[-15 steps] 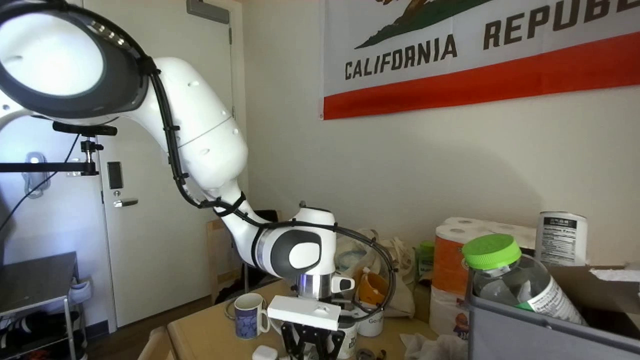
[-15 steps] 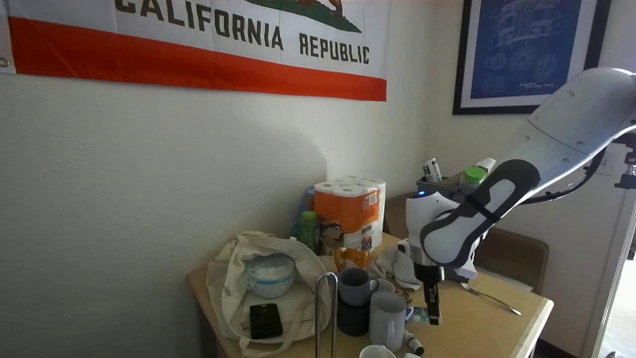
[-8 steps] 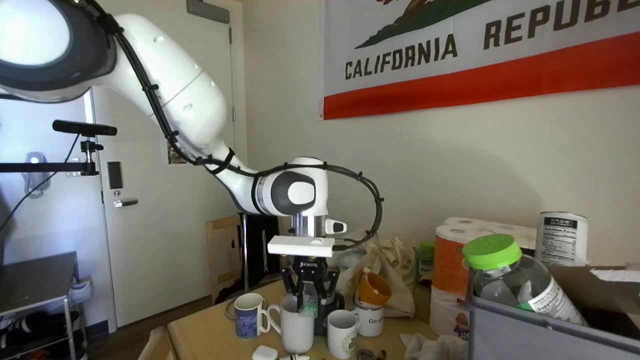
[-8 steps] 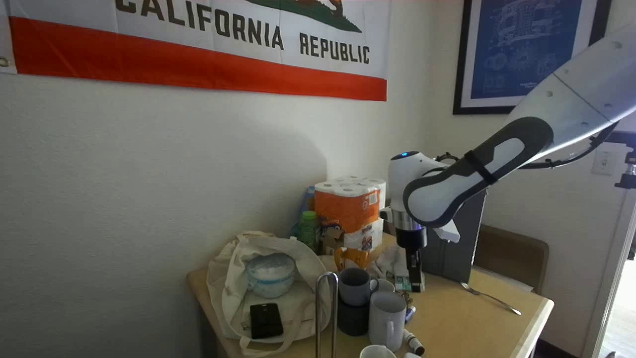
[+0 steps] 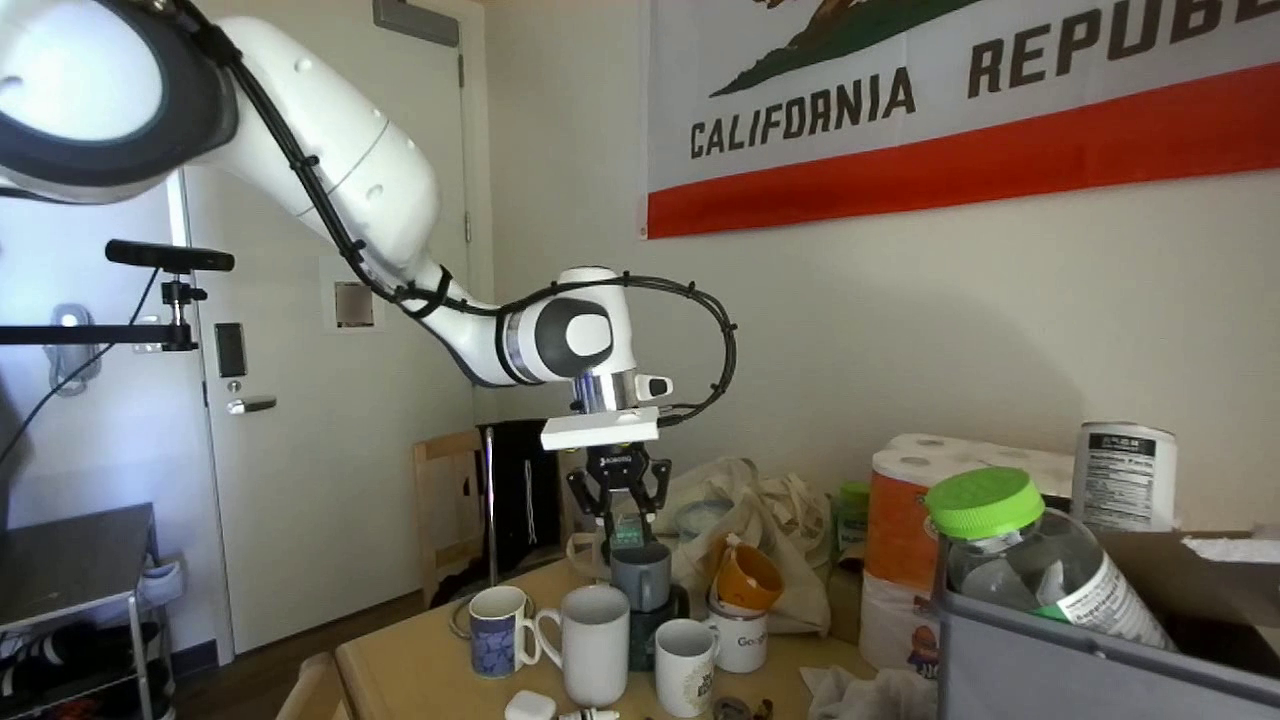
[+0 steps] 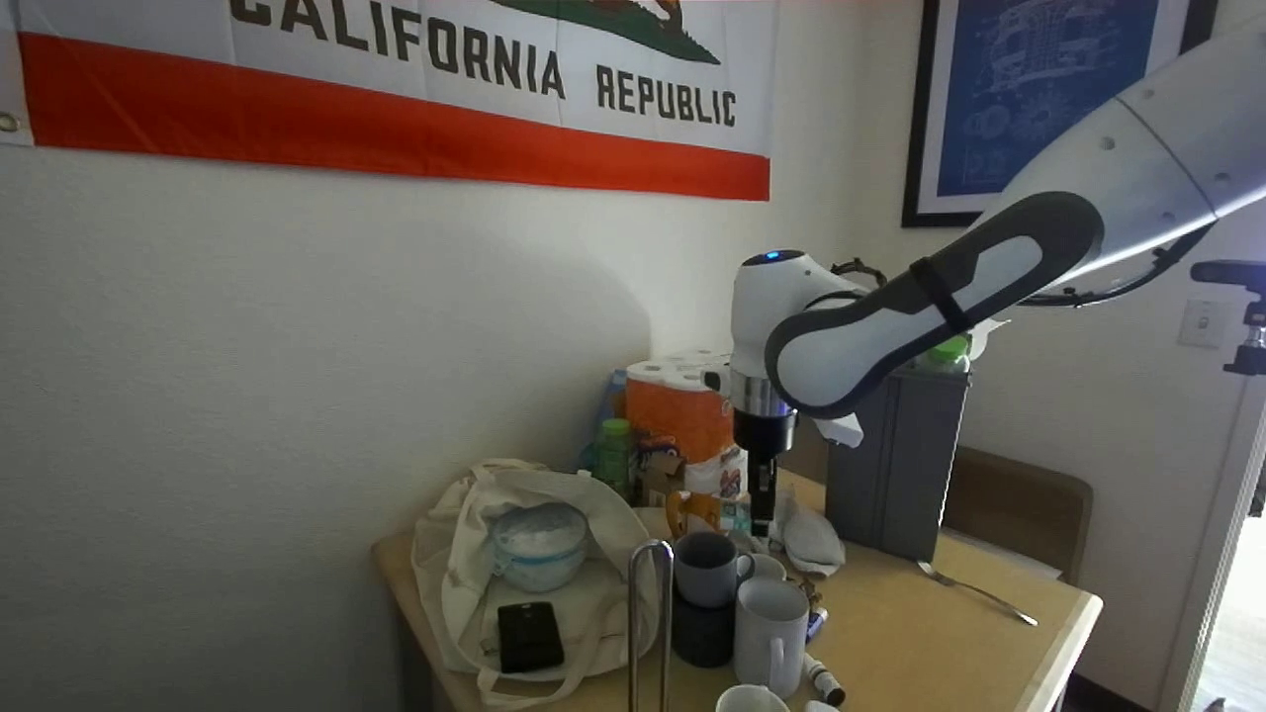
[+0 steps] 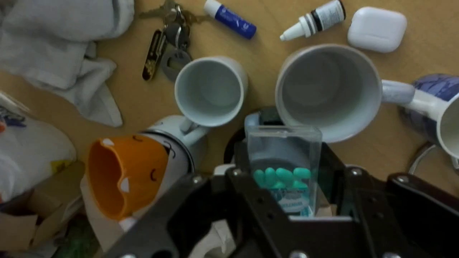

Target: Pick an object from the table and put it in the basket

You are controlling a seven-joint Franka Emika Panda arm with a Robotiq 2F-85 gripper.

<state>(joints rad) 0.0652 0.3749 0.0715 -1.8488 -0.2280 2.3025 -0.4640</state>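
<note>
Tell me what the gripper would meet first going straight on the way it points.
Probably the grey mug, touched by the held box: the gripper points down, and in the wrist view the box overlaps that mug. Depth is unclear; it might slip past.

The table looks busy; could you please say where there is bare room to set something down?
The table is bare between the fork and dropper bottle, and between the blue mug and the table edge. Crowded: around the other mugs and tote bag.

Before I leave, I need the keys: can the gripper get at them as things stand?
Probably not: the gripper is holding a clear box, though the keys look uncovered from above.
</note>
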